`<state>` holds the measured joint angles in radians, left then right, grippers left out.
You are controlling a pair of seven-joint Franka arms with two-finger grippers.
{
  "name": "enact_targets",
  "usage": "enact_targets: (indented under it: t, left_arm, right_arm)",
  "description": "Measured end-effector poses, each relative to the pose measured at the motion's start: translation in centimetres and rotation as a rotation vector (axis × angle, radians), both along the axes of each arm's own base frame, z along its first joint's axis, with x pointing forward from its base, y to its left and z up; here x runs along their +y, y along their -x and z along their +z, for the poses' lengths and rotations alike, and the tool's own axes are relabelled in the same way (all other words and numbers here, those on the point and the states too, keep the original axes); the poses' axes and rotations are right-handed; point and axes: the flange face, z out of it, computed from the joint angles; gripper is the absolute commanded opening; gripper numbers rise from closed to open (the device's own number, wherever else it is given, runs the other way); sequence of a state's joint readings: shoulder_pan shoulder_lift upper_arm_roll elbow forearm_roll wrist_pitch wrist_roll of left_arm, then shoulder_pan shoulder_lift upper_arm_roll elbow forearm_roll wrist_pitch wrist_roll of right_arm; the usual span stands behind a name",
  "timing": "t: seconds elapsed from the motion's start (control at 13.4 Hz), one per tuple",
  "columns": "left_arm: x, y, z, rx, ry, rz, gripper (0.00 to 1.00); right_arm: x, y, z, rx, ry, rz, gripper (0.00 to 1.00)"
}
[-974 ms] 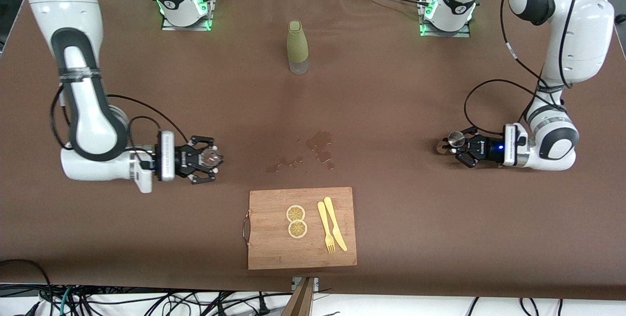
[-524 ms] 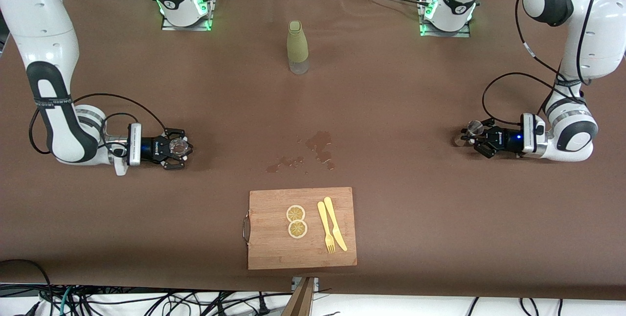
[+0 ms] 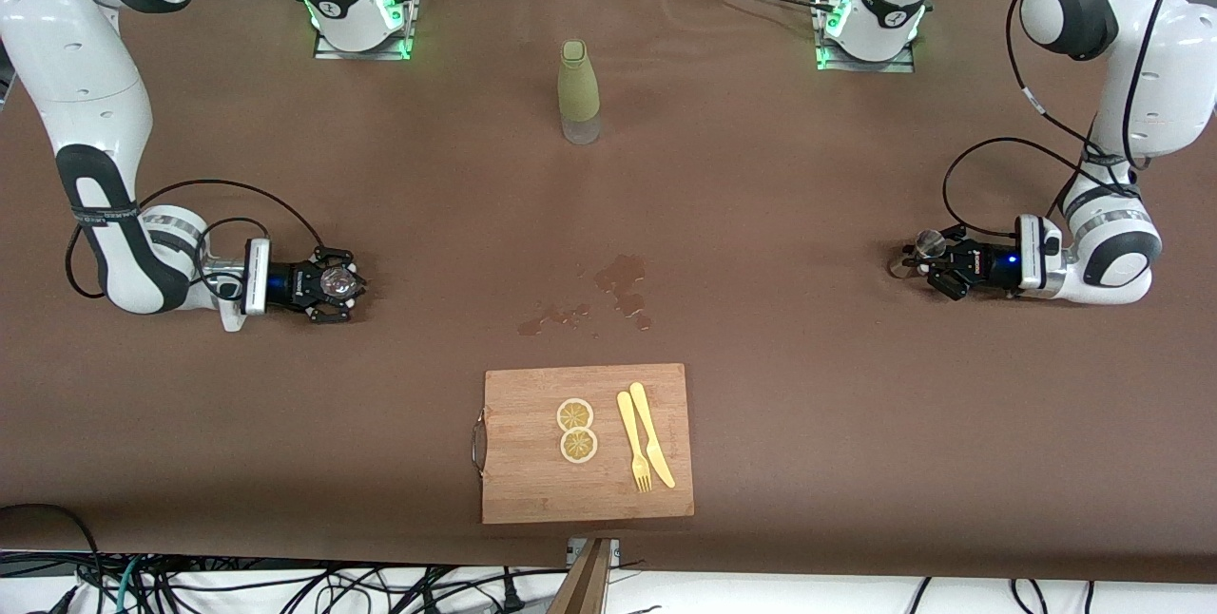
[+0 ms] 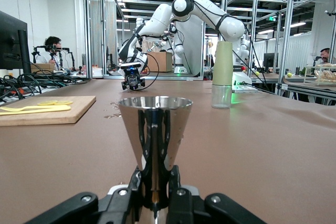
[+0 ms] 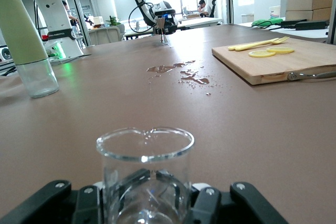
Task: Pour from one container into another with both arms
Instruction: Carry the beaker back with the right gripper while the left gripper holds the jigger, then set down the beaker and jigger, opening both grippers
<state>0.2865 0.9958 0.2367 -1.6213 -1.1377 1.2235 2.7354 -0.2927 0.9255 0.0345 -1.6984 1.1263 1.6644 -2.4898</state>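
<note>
My right gripper [image 3: 328,285] is low over the table toward the right arm's end, shut on a clear glass beaker [image 3: 340,282] that stands upright between its fingers [image 5: 207,203]. The beaker [image 5: 145,169] looks empty. My left gripper [image 3: 924,259] is low toward the left arm's end of the table. It is shut on the narrow waist of a shiny metal measuring cup [image 3: 929,240], whose cone [image 4: 155,121] rises upright above the fingers [image 4: 126,195].
An olive bottle with a clear base [image 3: 578,91] stands mid-table near the bases. A wet spill [image 3: 623,283] lies between it and a wooden cutting board [image 3: 532,481], which carries lemon slices [image 3: 575,430] and a yellow fork and knife [image 3: 645,443].
Both arms have drawn apart toward their own ends of the table and sunk lower. Each still carries its vessel.
</note>
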Motion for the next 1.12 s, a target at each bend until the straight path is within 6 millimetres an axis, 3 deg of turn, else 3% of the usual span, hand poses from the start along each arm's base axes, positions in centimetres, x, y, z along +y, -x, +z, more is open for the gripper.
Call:
enact_targets:
  t: [0.3,0.37,0.45,0.52,0.82,1.12]
  left_arm:
    - [-0.2,0.7,-1.3,0.022,0.01,0.0,0.0]
    - [-0.2,0.7,-1.4,0.022,0.011,-0.001,0.22]
    - [-0.2,0.7,-1.4,0.022,0.011,0.0,0.66]
    - [-0.1,0.7,-1.4,0.023,0.011,0.0,1.0]
    - [1.1,0.5,-1.6,0.043,-0.039,0.019,1.0]
    - [4.0,-3.4,1.6,0.101,-0.188,0.063,1.0]
  right_arm:
    - [-1.0,0.4,-0.4,-0.007,0.006,-0.006,1.0]
    - [-1.4,0.5,-0.5,-0.008,0.009,-0.005,1.0]
    - [-1.7,0.6,-0.5,-0.008,0.01,-0.005,1.0]
    - [-2.1,0.8,-0.5,-0.007,0.009,-0.004,1.0]
    - [-4.0,1.6,-0.6,0.0,0.015,0.008,1.0]
    - [-7.1,2.2,-0.1,0.009,0.043,-0.004,1.0]
